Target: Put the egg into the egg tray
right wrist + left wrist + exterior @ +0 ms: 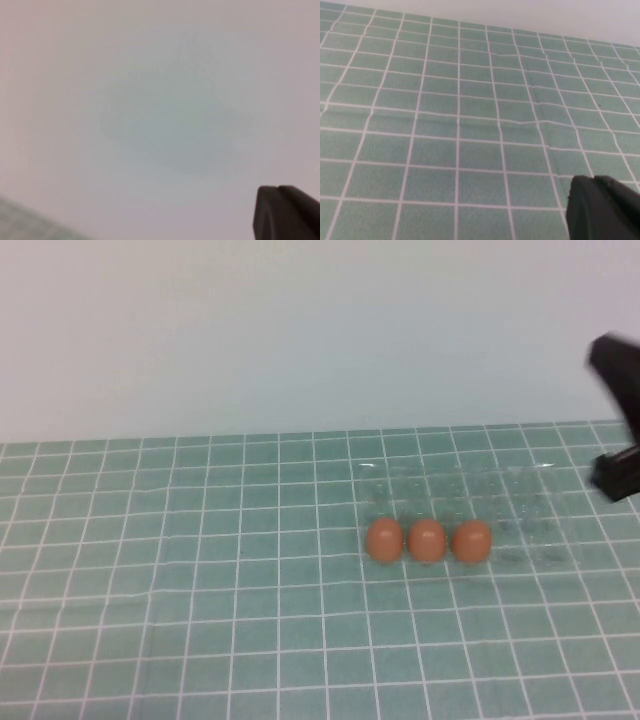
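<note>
Three orange-brown eggs [384, 540] [427, 540] [471, 541] stand side by side along the near row of the clear egg tray [520, 502], which shows only as faint glints right of centre. No egg is held. My right arm [616, 472] is blurred at the right edge, beside and above the tray's far right end. My right gripper [278, 190] faces the blank wall, its fingers together and empty. My left gripper [596, 181] is out of the high view; it hovers over bare green mat, fingers together and empty.
A green mat with a white grid [200, 570] covers the table. A pale wall [300, 330] rises behind its far edge. The left wrist view shows only mat [445, 125] and a strip of wall.
</note>
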